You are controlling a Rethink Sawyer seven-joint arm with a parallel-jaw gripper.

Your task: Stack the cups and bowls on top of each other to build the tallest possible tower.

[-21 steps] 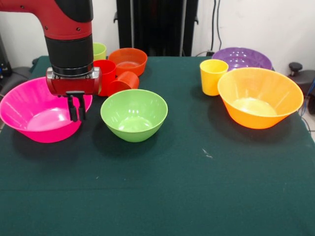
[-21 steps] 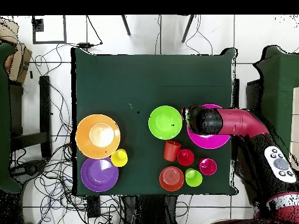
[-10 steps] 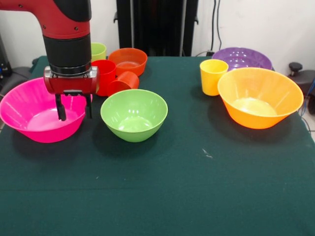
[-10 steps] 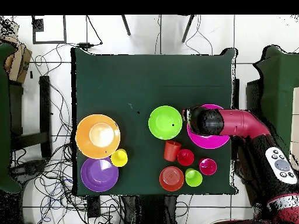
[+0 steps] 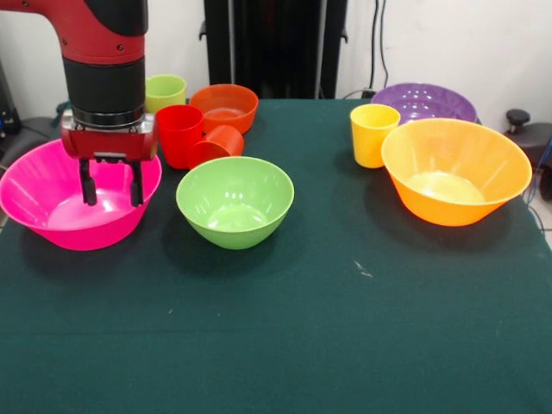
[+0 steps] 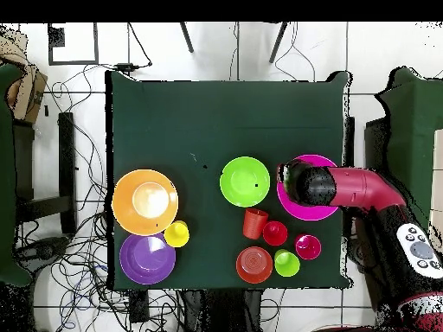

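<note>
Front view: fingers (image 5: 110, 183) spread, empty, above upright pink bowl (image 5: 52, 216); orange cup (image 5: 217, 144) lies sideways.

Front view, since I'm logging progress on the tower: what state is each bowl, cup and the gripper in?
gripper: open, fingers above the pink bowl, holding nothing
pink bowl: upright, unstacked
green bowl: upright, empty
orange-yellow bowl: upright, empty
purple bowl: upright
orange-red bowl: upright
yellow cup: upright
red cup: upright
orange cup: on its side
lime cup: upright
</note>
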